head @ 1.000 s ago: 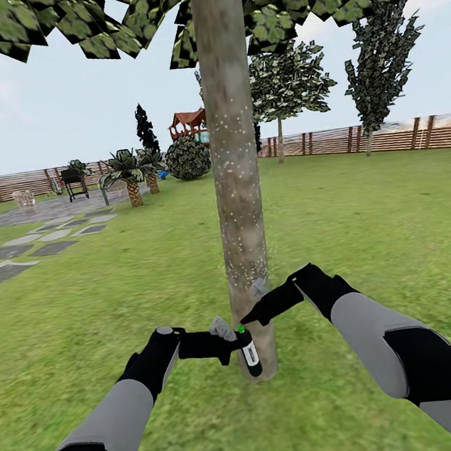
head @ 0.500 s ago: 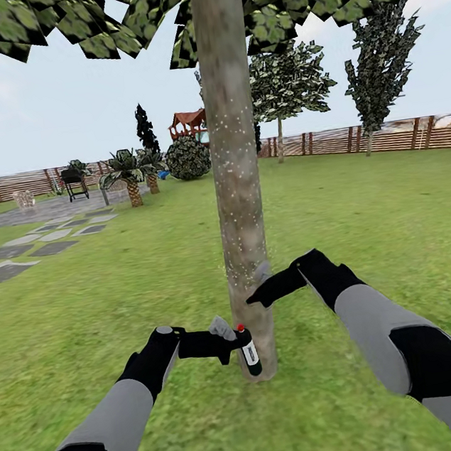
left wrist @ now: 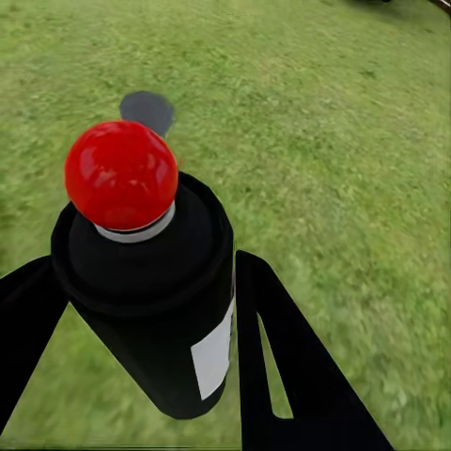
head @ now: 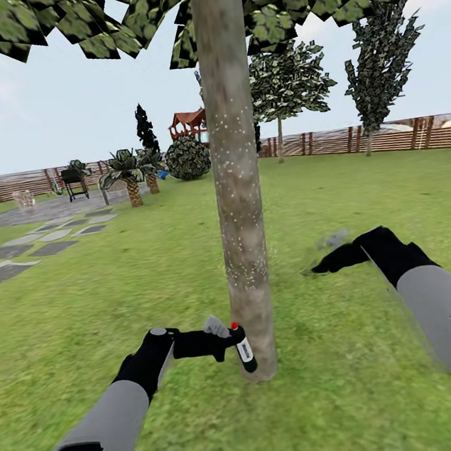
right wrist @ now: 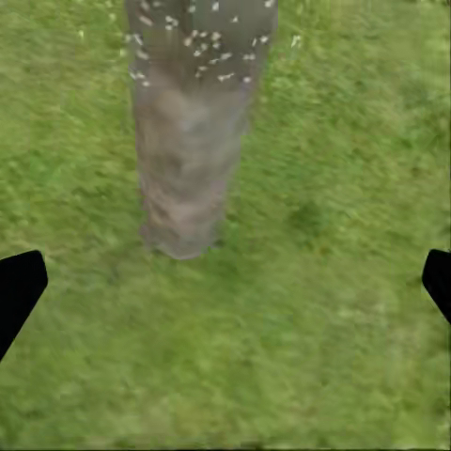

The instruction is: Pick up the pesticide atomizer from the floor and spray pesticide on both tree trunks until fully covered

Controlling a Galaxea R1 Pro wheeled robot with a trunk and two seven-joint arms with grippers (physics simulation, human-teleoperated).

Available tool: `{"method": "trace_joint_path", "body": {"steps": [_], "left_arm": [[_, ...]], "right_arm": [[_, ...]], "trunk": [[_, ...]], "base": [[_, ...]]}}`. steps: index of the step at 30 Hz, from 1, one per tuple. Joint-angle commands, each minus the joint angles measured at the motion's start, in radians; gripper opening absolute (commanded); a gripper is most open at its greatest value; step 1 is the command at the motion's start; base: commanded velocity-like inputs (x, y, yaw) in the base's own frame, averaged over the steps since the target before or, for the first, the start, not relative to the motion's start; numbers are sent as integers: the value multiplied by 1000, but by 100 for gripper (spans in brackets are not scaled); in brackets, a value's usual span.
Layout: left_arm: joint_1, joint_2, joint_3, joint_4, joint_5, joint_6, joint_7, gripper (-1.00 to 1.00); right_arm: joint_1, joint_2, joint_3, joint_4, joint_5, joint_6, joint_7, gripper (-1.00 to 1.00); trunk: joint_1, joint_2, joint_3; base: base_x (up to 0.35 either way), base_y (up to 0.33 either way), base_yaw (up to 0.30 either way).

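Both arms are showing light grey sleeves broken by black bands, ending in black wrists. The left gripper point(head: 231, 341) is showing a black body with a grey round cap at the wrist and flat black fingers point(left wrist: 282, 376), one pierced by a narrow slot. The right gripper point(head: 323, 258) is showing black with a pale grey piece set back from the black tips.

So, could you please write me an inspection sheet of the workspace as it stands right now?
Surface: green lawn, no bare patches near the robot.
Job's things: pesticide atomizer held up in the left gripper, in front of the lower tree trunk; white pesticide specks dot the trunk; second tree stands farther back.
Clutter: nothing seen.
Hands: left hand shut on the atomizer; right hand open, empty, blurred, beside the trunk.
Cables: nothing seen.
Surroundings: wooden fence, stepping stones, grill, round bush, playset.
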Motion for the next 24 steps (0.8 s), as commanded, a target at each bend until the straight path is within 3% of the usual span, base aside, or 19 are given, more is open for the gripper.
{"method": "trace_joint_path", "body": {"steps": [1, 2, 6, 7, 8, 9, 10, 11, 12, 15, 18, 22, 24], "left_arm": [[0, 11, 2, 14, 1, -1, 3, -100], [0, 25, 3, 34, 1, -3, 5, -100], [0, 79, 10, 110, 1, -59, 33, -100], [0, 106, 23, 146, 4, -72, 111, -100], [0, 126, 50, 202, 27, -83, 264, -100], [0, 132, 59, 227, 44, -86, 341, -100], [0, 137, 67, 263, 84, -88, 467, -100], [0, 139, 70, 284, 116, -92, 542, -100], [0, 140, 72, 318, 176, -116, 651, -100], [0, 140, 74, 404, 322, -215, 861, -100], [3, 136, 75, 428, 355, -237, 930, -100], [10, 120, 74, 434, 362, -245, 1110, -100], [10, 118, 74, 435, 363, -246, 1128, -100]], "right_arm": [[4, -44, -1, 3, -5, 0, -111, 100], [11, -86, -2, 11, -5, -4, -199, 100], [41, -182, -3, 88, -5, -15, -334, 100], [61, -206, -3, 133, -5, -16, -382, 100], [102, -224, -3, 202, -7, -46, -434, 100], [125, -229, -3, 238, -8, -86, -449, 100], [163, -232, -5, 309, -20, -164, -463, 100], [181, -233, -7, 357, -42, -200, -469, 100], [206, -233, -12, 427, -108, -242, -474, 100], [289, -227, -14, 503, -329, -375, -482, 100], [330, -195, -14, 515, -381, -412, -489, 100], [360, -113, -13, 518, -391, -422, -546, 100], [371, -97, -12, 518, -391, -423, -552, 100]], "trunk": [[0, 0, 0], [0, 0, 0], [0, 0, 0], [0, 0, 0], [0, 0, 0], [0, 0, 0], [0, 0, 0], [0, 0, 0], [0, 0, 0], [0, 0, 0], [0, 0, 0], [0, 0, 0], [0, 0, 0]], "base": [[0, 0, 0], [0, 0, 0], [0, 0, 0], [0, 0, 0], [0, 0, 0], [0, 0, 0], [0, 0, 0], [0, 0, 0], [0, 0, 0], [0, 0, 0], [0, 0, 0], [0, 0, 0], [0, 0, 0]]}}
